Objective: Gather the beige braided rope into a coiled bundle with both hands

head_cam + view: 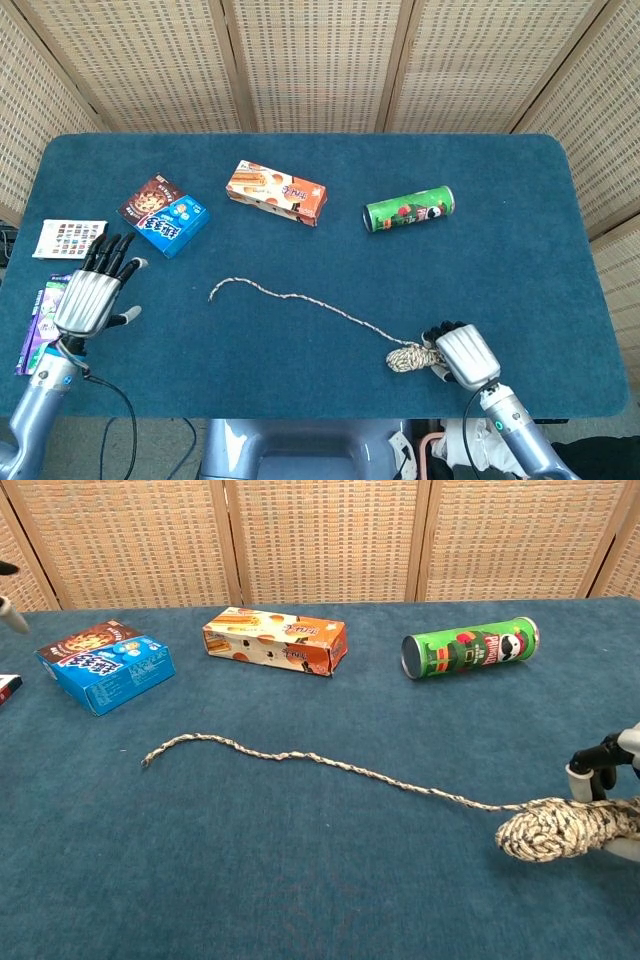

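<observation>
Matt, napped blue cloth covers the table [520, 250]; the rope [330, 764] is rough braided fibre; glossy printed can [409, 210]; silvery smooth-backed right hand [463, 358]; woven cane screens [320, 60] upper frame.

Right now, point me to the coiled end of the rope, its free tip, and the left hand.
coiled bundle [548, 830], chest view, middle of the wound rope mass.
free tip of the rope [212, 295], head view, on the curled loose end.
left hand [88, 299], head view, back of the palm.

rope [300, 298]: runs left from right hand [458, 355] | can [408, 210]: behind it | boxes [276, 192]: right of left hand [88, 299]
</observation>
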Action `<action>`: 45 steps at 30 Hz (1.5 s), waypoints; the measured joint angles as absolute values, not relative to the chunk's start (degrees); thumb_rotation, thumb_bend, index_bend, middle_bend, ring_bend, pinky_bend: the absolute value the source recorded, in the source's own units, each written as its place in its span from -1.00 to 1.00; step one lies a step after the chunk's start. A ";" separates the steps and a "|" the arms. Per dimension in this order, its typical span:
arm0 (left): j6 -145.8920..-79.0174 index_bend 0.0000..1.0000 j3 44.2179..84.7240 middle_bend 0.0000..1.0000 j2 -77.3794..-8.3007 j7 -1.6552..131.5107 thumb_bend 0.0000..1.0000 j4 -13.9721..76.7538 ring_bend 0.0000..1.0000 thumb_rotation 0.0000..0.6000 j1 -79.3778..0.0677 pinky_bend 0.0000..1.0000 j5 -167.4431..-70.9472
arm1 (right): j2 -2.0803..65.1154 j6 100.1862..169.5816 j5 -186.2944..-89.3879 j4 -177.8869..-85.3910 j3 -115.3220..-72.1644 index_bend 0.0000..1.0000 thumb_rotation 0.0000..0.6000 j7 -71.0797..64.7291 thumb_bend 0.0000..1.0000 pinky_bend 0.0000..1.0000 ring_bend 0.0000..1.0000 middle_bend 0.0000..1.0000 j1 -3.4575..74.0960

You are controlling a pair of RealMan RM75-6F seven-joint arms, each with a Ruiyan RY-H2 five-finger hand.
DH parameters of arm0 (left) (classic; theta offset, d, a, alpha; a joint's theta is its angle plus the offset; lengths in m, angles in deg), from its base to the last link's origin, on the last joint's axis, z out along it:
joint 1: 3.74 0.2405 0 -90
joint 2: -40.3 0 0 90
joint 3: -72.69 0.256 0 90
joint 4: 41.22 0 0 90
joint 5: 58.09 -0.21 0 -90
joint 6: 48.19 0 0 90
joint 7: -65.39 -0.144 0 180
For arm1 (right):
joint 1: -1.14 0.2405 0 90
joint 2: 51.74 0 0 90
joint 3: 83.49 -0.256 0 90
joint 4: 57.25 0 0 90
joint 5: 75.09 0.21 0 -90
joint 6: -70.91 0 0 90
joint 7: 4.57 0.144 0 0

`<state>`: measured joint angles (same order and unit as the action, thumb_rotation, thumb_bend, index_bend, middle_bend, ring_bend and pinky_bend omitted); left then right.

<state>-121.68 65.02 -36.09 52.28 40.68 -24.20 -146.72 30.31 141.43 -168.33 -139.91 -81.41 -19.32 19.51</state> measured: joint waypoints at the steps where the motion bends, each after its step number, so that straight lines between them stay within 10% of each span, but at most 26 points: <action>1: -120.15 -0.36 64.66 -1.00 -36.91 52.05 -0.81 40.03 -1.00 1.00 -25.28 -1.00 -146.38 | 30.25 141.46 -168.35 -140.06 -81.37 0.13 1.00 -19.43 -0.31 0.13 -0.13 0.24 19.50; 14: -104.44 -0.26 59.91 -1.00 -49.52 45.92 -0.69 31.09 -1.00 1.00 -37.48 -1.00 -134.77 | 29.62 141.43 -168.12 -141.48 -81.21 0.13 1.00 -20.32 -0.29 0.13 -0.13 0.24 19.55; 45: -97.22 -0.01 61.12 -1.00 -63.18 45.77 -0.27 15.40 -1.00 1.00 -47.41 -1.00 -129.10 | 27.75 140.06 -166.48 -144.37 -81.38 0.13 1.00 -20.72 -0.23 0.13 -0.13 0.24 20.12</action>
